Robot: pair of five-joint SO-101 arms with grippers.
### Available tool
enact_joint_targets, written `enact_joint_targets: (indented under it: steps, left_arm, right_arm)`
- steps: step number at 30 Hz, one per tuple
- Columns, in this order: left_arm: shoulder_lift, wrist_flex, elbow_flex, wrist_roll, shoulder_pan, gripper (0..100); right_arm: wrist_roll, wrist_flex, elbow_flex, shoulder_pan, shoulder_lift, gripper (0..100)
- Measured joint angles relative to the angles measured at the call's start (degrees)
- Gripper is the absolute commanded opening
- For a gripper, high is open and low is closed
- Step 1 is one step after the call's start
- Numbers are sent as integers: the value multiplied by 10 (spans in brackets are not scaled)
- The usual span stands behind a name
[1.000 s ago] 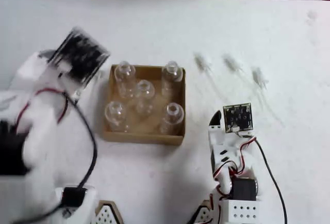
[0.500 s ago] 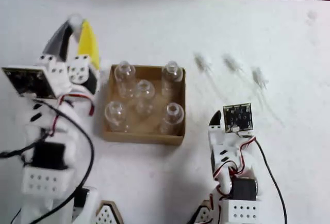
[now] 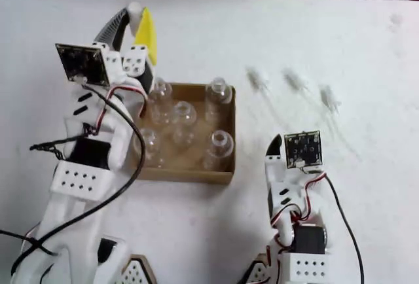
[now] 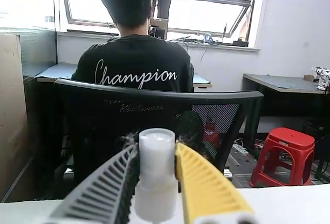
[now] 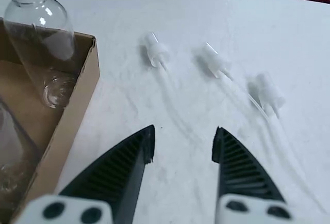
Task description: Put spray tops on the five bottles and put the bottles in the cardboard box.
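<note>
One spray top [image 4: 156, 177] upright between the left fingers [image 4: 203, 182]

Quick count: five bottles [image 3: 184, 115], one box [image 3: 190, 175], four tops [image 3: 294, 81], three loose on the table [image 3: 366, 48], one in the left gripper [image 4: 156, 152]. Two arms [image 3: 88, 166].

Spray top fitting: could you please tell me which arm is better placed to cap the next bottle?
Left. Its jaws clamp a spray top, raised beyond the cardboard box of open bottles. The right arm's jaws stand open and empty, short of the loose tops.
</note>
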Motion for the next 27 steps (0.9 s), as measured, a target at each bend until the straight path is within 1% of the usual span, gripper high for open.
enact_joint_targets:
  steps: [4, 8, 13, 19, 27]
  left_arm:
    - [0, -6, 0, 0, 0, 20]
    - [9, -51, 0, -2, 0, 20]
    - [48, -88, 3, -37, 9, 20]
    - [18, -134, 66, -41, 11, 20]
    - [-12, -143, 124, -41, 16, 20]
  right_arm:
    - [0, -1, 0, 0, 0, 163]
    - [0, -1, 0, 0, 0, 163]
    - [0, -1, 0, 0, 0, 163]
    - [0, -1, 0, 0, 0, 163]
    - [0, -1, 0, 0, 0, 163]
